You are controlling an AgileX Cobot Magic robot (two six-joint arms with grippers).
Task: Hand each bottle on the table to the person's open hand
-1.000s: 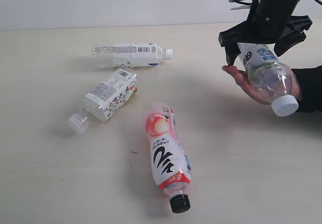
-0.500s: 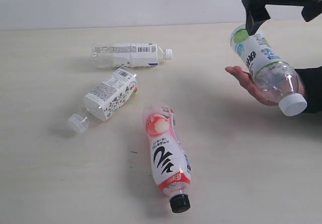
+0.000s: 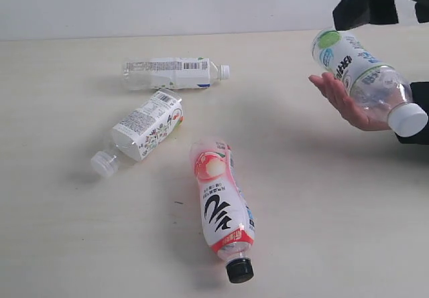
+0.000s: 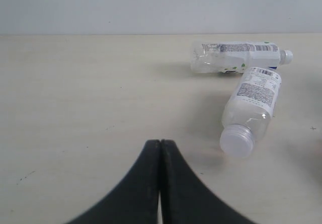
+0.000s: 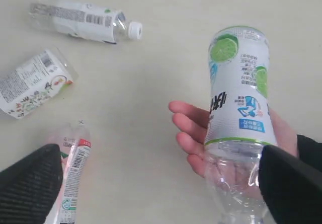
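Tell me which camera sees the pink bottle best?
The exterior view: the pink bottle lies whole there, black cap included. The right wrist view catches only part of it, without the cap; the left wrist view misses it.

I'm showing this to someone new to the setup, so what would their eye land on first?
First, the green-labelled bottle lies in the person's open hand at the right of the exterior view, with the right gripper open above it. Next, the pink-and-white bottle with a black cap lies on the table near the front, and two white-labelled bottles lie farther back on the left.
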